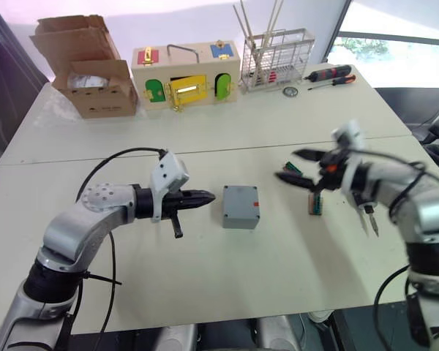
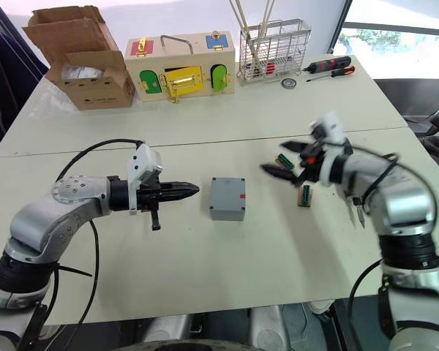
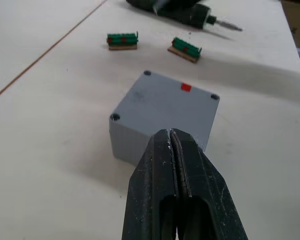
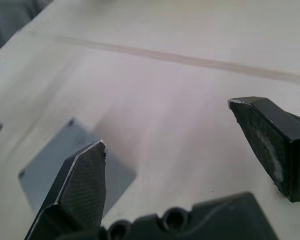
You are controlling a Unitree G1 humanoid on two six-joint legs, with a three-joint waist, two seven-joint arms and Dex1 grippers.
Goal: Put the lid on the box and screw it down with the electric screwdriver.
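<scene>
Evidently you had the left gripper (image 1: 205,197) beside the box (image 1: 241,207), jaws pressed together, likely to steady it; the right gripper (image 1: 301,167) hovered, jaws spread.

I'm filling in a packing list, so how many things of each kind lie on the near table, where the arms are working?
Grey box: 1
Green connector blocks: 2
Electric screwdriver: 1
Total: 4
</scene>
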